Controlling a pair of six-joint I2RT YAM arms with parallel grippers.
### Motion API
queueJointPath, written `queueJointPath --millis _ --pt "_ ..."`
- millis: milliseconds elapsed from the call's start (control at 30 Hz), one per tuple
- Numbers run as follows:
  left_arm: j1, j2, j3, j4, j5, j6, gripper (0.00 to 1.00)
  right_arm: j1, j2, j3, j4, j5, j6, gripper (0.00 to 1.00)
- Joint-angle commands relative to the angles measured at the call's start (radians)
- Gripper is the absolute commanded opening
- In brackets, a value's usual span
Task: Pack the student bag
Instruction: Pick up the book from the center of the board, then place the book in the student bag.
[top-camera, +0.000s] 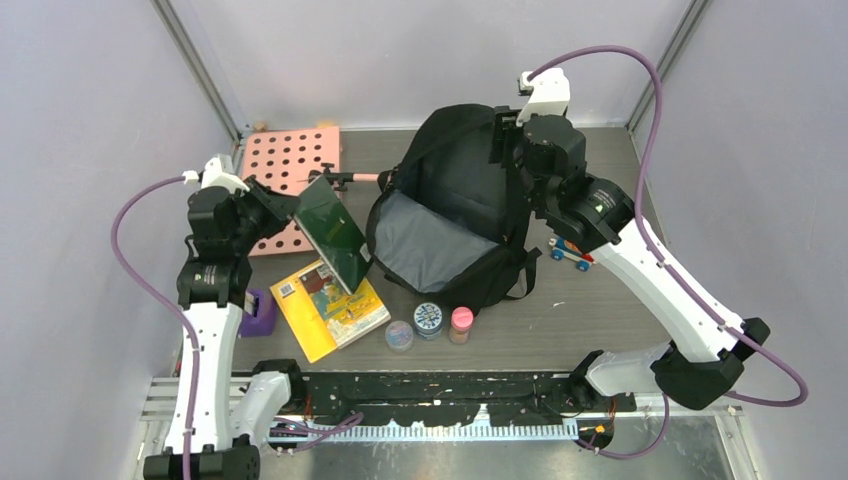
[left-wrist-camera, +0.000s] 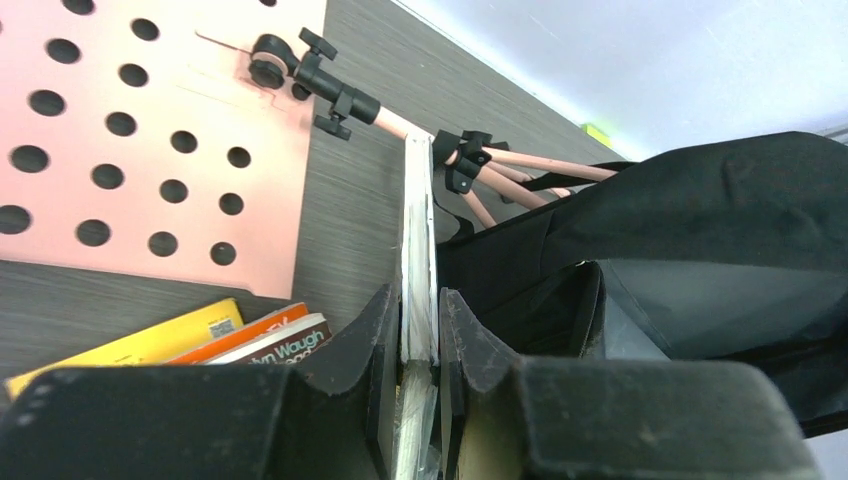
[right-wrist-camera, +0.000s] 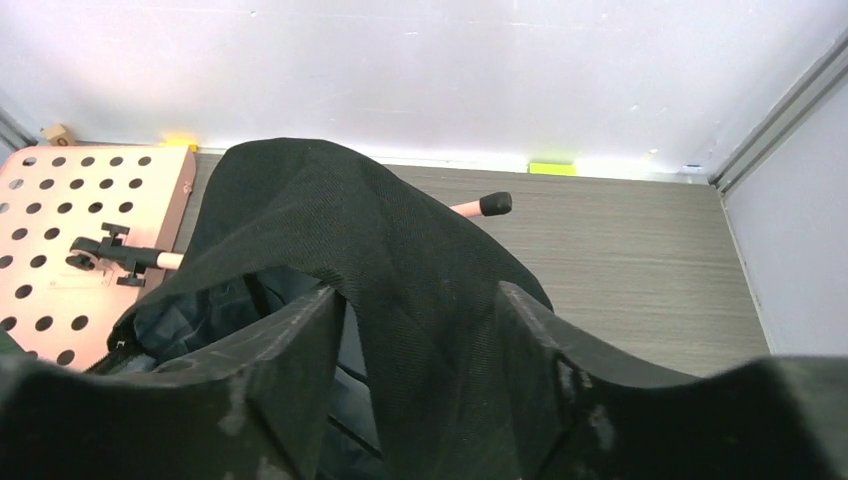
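To the right of the left gripper (left-wrist-camera: 418, 325) jaws, just beside them: open mouth of the student bag (left-wrist-camera: 700, 250), black rim slack, grey lining exposed. The bag in mid-table, between the two sets of jaws. Ahead of the left jaws: a pink tripod (left-wrist-camera: 392, 118) with black clamps, lying across the table (left-wrist-camera: 350, 230), one end on a pink perforated board (left-wrist-camera: 150, 130) off to the left. Below and left of the jaws: books (left-wrist-camera: 230, 335) lying flat, yellow cover outermost. Bare tabletop only as a narrow strip between board and bag.

Nearly closed, pinching a dark green book (top-camera: 335, 232) by its thin white page edge. Book held on edge and tilted, raised over the flat ones, one long side close to the bag's left rim.

Around the right gripper (right-wrist-camera: 420, 330) jaws: far rim of the bag, a fold of black fabric between the two fingers (right-wrist-camera: 300, 350). Beyond these jaws, broad bare table up to the back wall; more open table to the right, up to the side wall. Parted wide, straddling that fold; fabric filling the gap, no pinch visible.

Near side of the bag, from above: three small jars (top-camera: 429, 322) in a row, a small red-orange toy (top-camera: 568, 255) with blue wheels under the right forearm, a purple object (top-camera: 260, 315) beside the left arm.
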Motion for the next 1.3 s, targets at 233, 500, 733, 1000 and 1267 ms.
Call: queueJointPath --millis 233,500,733,1000,1267 --pt "0.002 -0.098 0.227 -0.054 0.008 0.082 0.00 -0.003 -0.103 0.024 -0.022 -0.145 0.036 0.82" --pt "0.001 -0.097 0.336 0.031 0.278 0.054 0.00 -0.003 -0.177 0.042 -0.045 -0.461 0.080 0.86" --pt "0.002 -0.114 0.379 0.219 0.465 -0.059 0.00 -0.003 -0.202 0.038 0.005 -0.885 0.223 0.88" --pt "0.000 -0.096 0.453 0.345 0.537 -0.175 0.00 -0.002 -0.124 0.008 0.135 -1.127 0.348 0.89" --pt "-0.001 -0.102 0.514 0.353 0.547 -0.187 0.00 0.003 -0.048 0.013 0.195 -1.188 0.361 0.89"
